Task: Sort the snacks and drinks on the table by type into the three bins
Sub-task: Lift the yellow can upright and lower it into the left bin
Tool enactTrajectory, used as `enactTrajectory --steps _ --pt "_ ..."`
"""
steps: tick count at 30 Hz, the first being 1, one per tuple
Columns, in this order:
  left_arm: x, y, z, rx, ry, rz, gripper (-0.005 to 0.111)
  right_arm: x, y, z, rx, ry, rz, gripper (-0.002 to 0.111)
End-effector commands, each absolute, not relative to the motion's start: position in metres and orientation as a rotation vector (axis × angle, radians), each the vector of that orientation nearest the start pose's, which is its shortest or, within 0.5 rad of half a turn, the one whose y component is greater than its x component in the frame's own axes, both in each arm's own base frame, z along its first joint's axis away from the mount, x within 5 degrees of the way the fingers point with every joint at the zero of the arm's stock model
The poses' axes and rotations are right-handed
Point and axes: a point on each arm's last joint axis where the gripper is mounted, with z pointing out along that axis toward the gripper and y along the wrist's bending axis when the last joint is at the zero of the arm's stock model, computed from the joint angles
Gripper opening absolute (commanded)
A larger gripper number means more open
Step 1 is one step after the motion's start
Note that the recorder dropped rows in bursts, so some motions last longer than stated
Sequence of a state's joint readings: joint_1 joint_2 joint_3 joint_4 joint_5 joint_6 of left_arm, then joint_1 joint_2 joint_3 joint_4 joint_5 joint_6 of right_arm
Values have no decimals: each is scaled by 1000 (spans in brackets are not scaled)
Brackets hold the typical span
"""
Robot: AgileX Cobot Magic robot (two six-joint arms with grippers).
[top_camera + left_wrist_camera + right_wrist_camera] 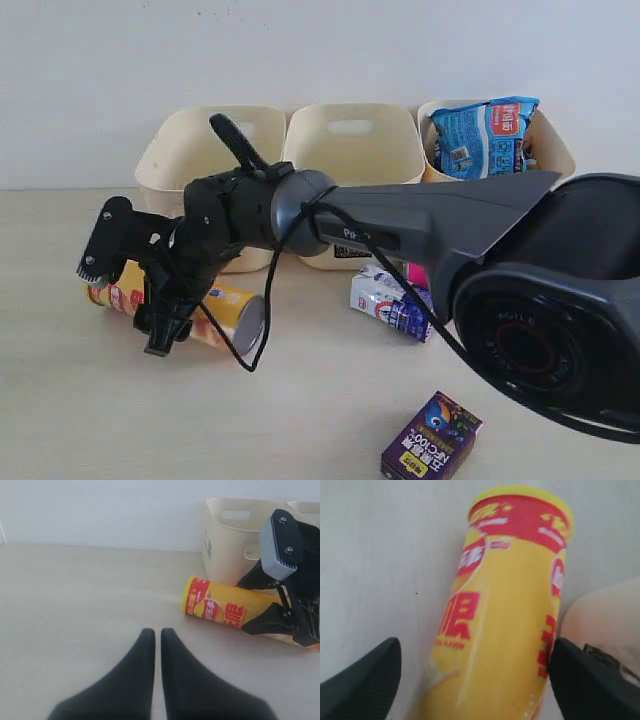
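The yellow chip tube [232,312] [225,611] [500,610] lies on its side on the table before the left bin [200,140]. My right gripper [130,290] [472,652] reaches across and stands open astride the tube, one finger on each side. The left gripper [157,632] is shut and empty, well above bare table, well short of the tube. A blue noodle packet [485,135] sits in the right bin [555,140]. The white-and-blue carton [385,298] lies below the middle bin [352,140]; the dark purple carton [432,438] is near the front. The orange-brown packet is hidden.
My right arm [420,225] crosses in front of the bins and hides their front marks. A bit of pink [415,272] shows behind the white-and-blue carton. A white wall stands behind the bins.
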State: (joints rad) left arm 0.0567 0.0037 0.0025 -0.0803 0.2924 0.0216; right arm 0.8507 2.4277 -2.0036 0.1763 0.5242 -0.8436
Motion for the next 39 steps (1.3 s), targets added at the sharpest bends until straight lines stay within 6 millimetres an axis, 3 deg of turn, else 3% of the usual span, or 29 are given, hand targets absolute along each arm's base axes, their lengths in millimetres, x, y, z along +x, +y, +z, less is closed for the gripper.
enactTrajectory --steps 1,9,11,16,20,32,39 --pt "55 1 187 -86 1765 -27 4 359 402 124 -1735 1814 175 71" --pt "55 1 187 -86 1765 -27 4 358 404 126 -1691 1834 204 71" --pt "55 1 187 -86 1765 -27 4 357 404 126 -1689 1848 214 63" --pt "55 1 187 -86 1765 -27 4 354 402 129 -1692 1909 235 1" --pt "55 1 187 -86 1765 -27 4 353 401 158 -1593 1934 271 0" --pt "55 1 187 -86 1765 -27 4 332 388 269 -1397 1887 447 0" --pt "55 1 187 -86 1765 -27 4 328 382 328 -1184 1720 522 0"
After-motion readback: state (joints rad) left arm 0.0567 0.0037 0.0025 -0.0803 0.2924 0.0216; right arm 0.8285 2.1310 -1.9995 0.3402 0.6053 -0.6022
